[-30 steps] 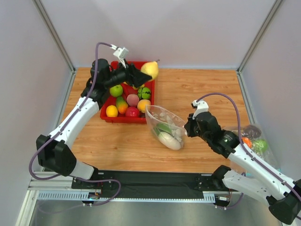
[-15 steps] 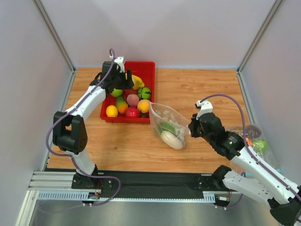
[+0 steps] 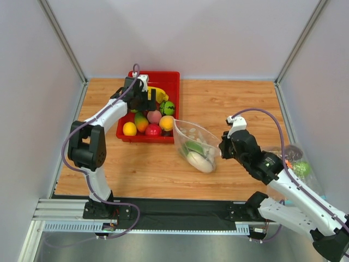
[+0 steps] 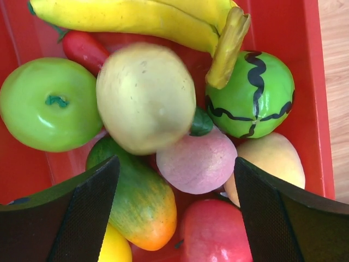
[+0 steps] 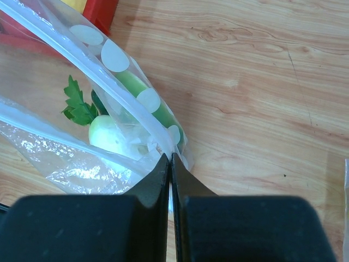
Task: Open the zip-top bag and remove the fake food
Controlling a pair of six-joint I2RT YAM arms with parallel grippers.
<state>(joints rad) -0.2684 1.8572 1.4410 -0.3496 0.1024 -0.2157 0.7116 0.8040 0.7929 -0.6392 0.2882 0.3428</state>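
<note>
I am pinching the bag (image 5: 136, 103) with my right gripper (image 5: 170, 158). Its fingers are pressing together on the bag's thick top strip at the corner nearest the wrist. From above, my right gripper (image 3: 221, 150) is sitting at the bag's right edge. The bag (image 3: 193, 136) is hanging from my right gripper, just right of the red tray's (image 3: 170, 82) near corner, and its mouth is gaping toward the tray.

Two pieces are lying inside the bag, close in front of these shut fingers. The cucumber (image 5: 158, 109) is showing through the dotted plastic beside the strip. The white vegetable (image 5: 109, 134) is resting just left of the fingertips with a leafy sprig (image 5: 79, 106) next to it. In the top view the cucumber (image 3: 191, 147) is lying above the white vegetable (image 3: 199, 162).

I am hanging my left gripper (image 3: 143, 100) over the tray (image 4: 311, 82) with its fingers (image 4: 92, 202) standing wide apart and gripping nothing. The pear (image 4: 146, 98) is lying in the tray just beyond my left gripper (image 4: 175, 161), touching neither finger. It is resting on the other fruit, between the green apple (image 4: 46, 103) and the striped green ball (image 4: 256, 93), under the bananas (image 4: 136, 19).
</note>
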